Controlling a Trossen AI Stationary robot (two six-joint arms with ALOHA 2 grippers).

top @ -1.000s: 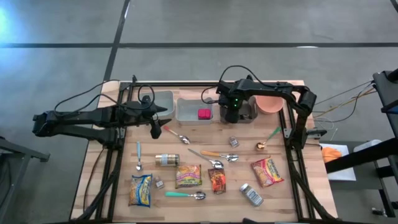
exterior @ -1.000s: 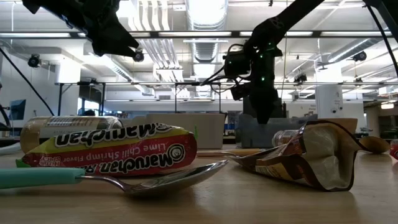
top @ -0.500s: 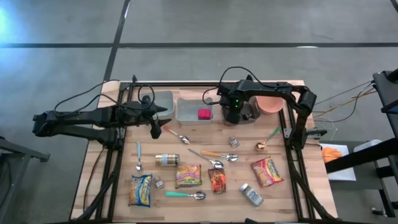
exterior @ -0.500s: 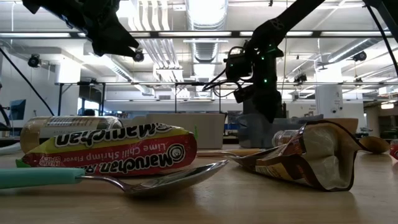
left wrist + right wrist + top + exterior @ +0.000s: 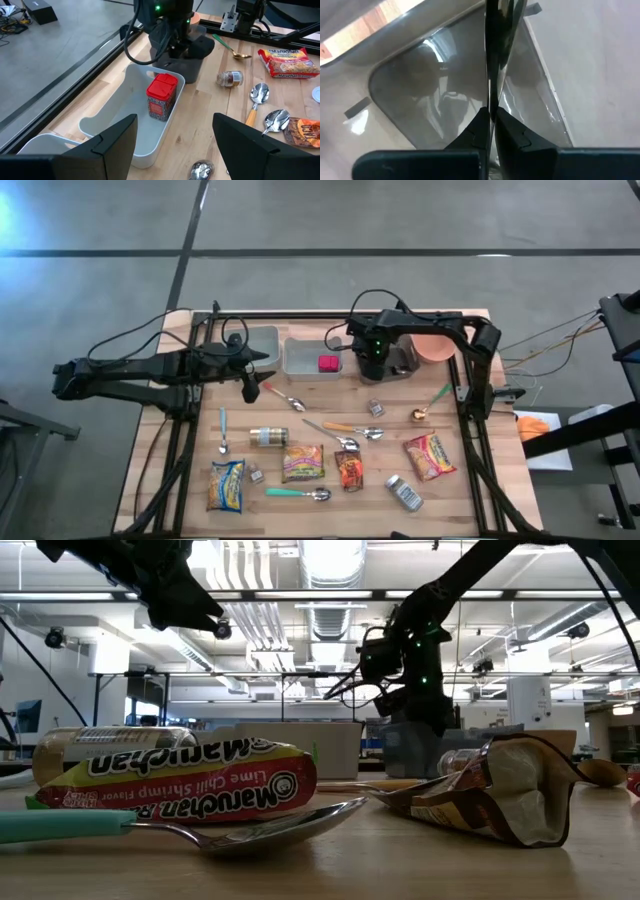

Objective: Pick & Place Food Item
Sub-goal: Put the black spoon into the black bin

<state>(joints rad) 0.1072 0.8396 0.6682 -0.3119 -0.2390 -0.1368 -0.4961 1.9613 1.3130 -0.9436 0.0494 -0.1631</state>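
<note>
My right gripper (image 5: 378,358) points down into the dark grey bin (image 5: 402,368) at the table's far side, shut, with its fingertips (image 5: 491,117) close above the bin's glossy floor (image 5: 430,95). A thin dark shiny item (image 5: 497,50) shows edge-on between the fingers; what it is I cannot tell. My left gripper (image 5: 250,385) hangs open above the table, by the near left corner of the white bin (image 5: 150,135), with nothing between its fingers. A red-lidded tin (image 5: 161,97) stands upright on that white bin's floor. My right gripper pinches the thin dark item (image 5: 495,75) between its two fingers, coming from above and pointing down. The item runs on past the fingertips as a narrow strip inside the dark bin. Whether it touches the bin's floor is hidden by the fingers.
A second white bin (image 5: 262,340) and a pink bowl (image 5: 436,347) flank the two bins along the far edge. Ramen packets (image 5: 303,463), (image 5: 430,456), (image 5: 227,485), small jars (image 5: 268,437) and several spoons (image 5: 345,427) lie scattered over the table's near half.
My right gripper has sunk straight down, its fingers going below the dark bin's rim, and has stayed shut. My left arm has kept still.
</note>
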